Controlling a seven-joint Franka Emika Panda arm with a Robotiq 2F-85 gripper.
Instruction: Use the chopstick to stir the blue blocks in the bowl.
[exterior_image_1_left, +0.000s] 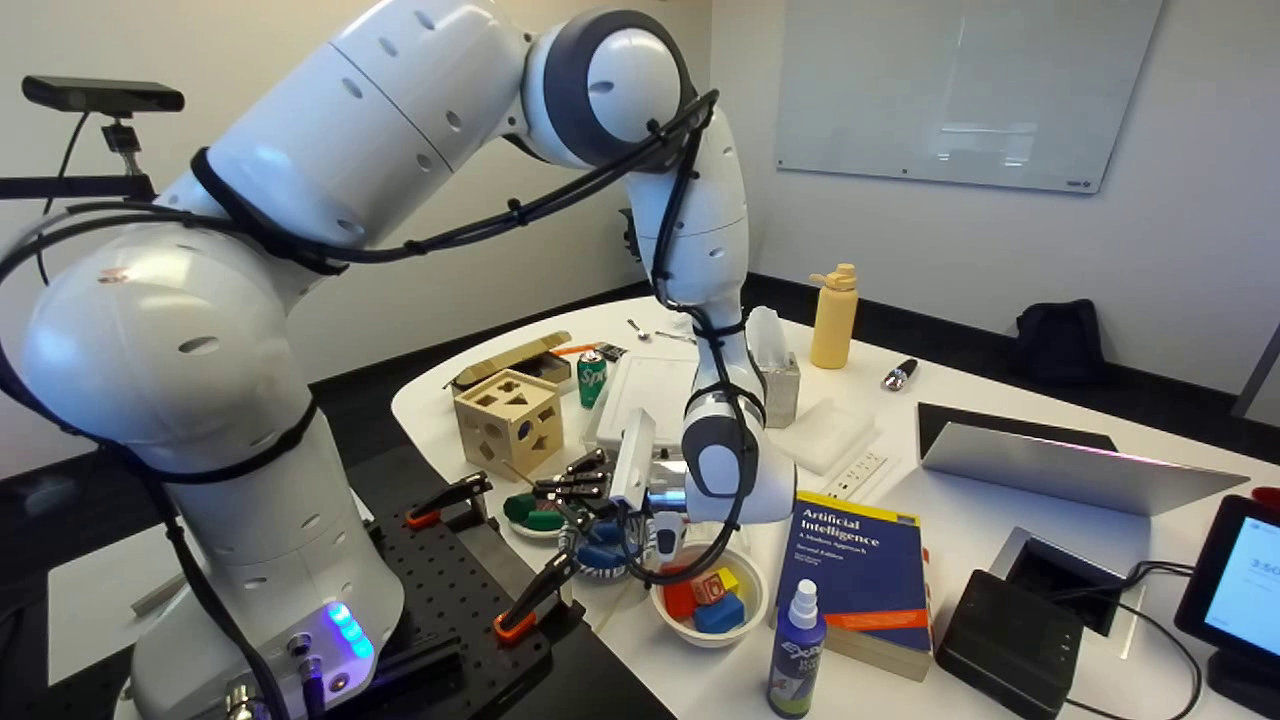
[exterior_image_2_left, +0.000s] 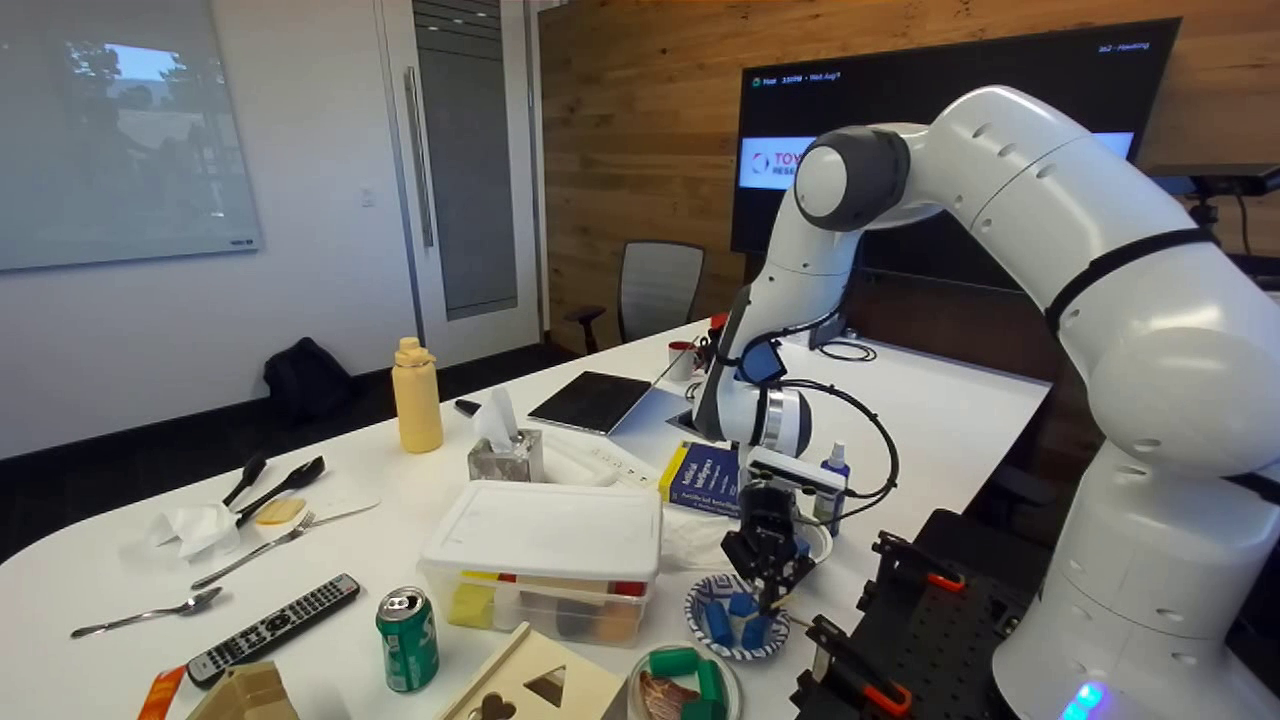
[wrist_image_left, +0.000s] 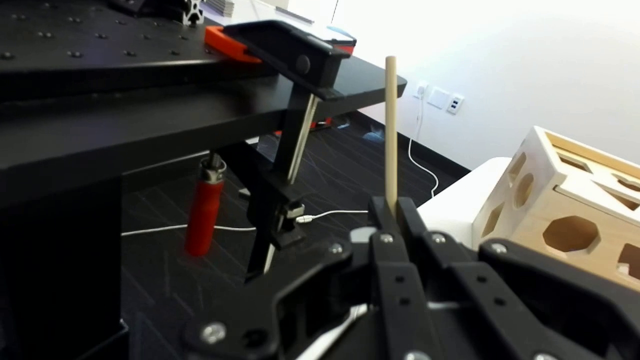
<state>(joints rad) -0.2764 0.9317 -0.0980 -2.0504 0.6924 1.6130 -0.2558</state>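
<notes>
Wrist view: gripper (wrist_image_left: 394, 210) has its fingertips (wrist_image_left: 379, 215) pinched nearly together, just the chopstick (wrist_image_left: 391, 125) between them. One end juts well past the tips. Bowl's not in this view, so no use for aiming. Wooden shape box (wrist_image_left: 550, 202) off one side, black clamp (wrist_image_left: 285, 50) off the other.

In an exterior view: patterned bowl (exterior_image_2_left: 697, 612) sits on the white table (exterior_image_2_left: 940, 420), blue blocks (exterior_image_2_left: 718, 622) inside, fingertips over its edge. Pale bit of stick shows by the tips; can't tell if the working end touches a block. Step reads as stirring, or about to. Best: get that end down among the blocks, then small slow circles inside the rim. Bowl looks light, would likely slide or tip if shoved. Thin stick may twist in the grip, so push gently.

In an exterior view: white bowl (exterior_image_1_left: 757, 600) of coloured blocks (exterior_image_1_left: 713, 590) is near, has a blue one too; wrong target. Stick's far end slants out toward the shape box; wide sweeps could catch something. Lower end can't be made out here.
</notes>
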